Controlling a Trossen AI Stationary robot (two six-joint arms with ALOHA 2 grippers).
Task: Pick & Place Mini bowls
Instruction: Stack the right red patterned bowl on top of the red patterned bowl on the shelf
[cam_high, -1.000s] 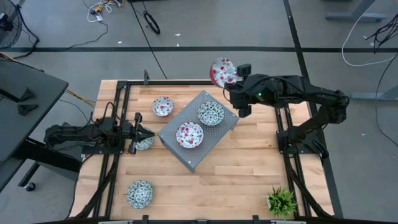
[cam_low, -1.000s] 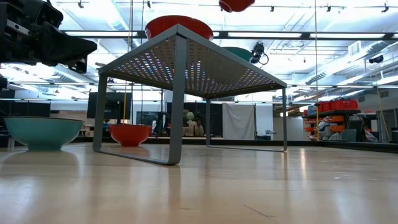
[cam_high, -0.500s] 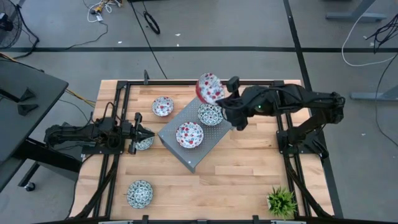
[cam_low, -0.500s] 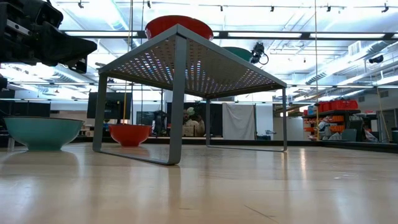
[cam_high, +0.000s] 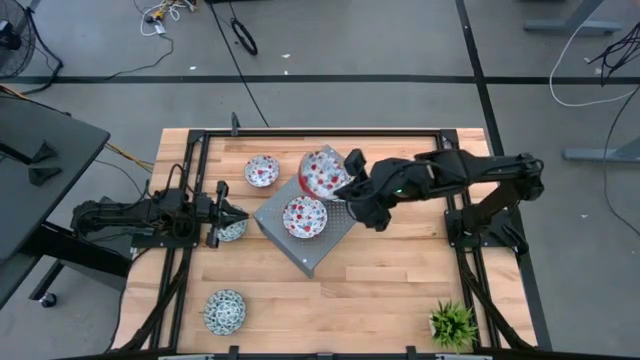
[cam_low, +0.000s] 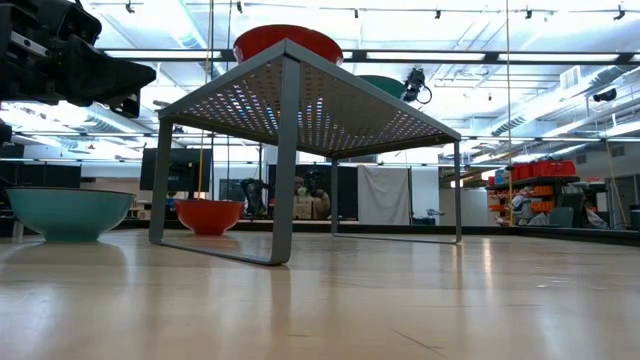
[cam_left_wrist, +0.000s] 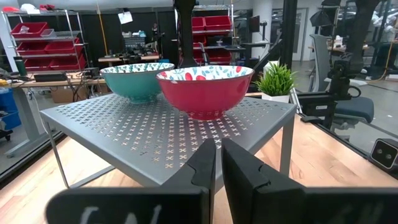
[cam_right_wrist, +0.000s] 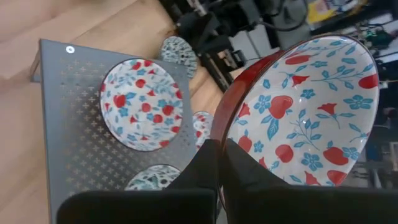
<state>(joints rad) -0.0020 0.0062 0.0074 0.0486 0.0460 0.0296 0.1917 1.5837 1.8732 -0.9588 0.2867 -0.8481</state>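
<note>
one red bowl (cam_high: 324, 174) in right claw (cam_high: 343, 186) overhead, hidden in low view

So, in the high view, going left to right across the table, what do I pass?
Left tool → red bowl on the table → red bowl on the grey rack → red bowl held by the right tool → potted plant.

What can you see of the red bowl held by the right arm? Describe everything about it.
The red bowl is round and glossy, ceramic-looking, red outside, white inside with red fruit and blue flowers. The right end effector grips its rim. It hangs tilted, clear of any surface, above the grey perforated stand, over the stand's far edge in the high view.
</note>
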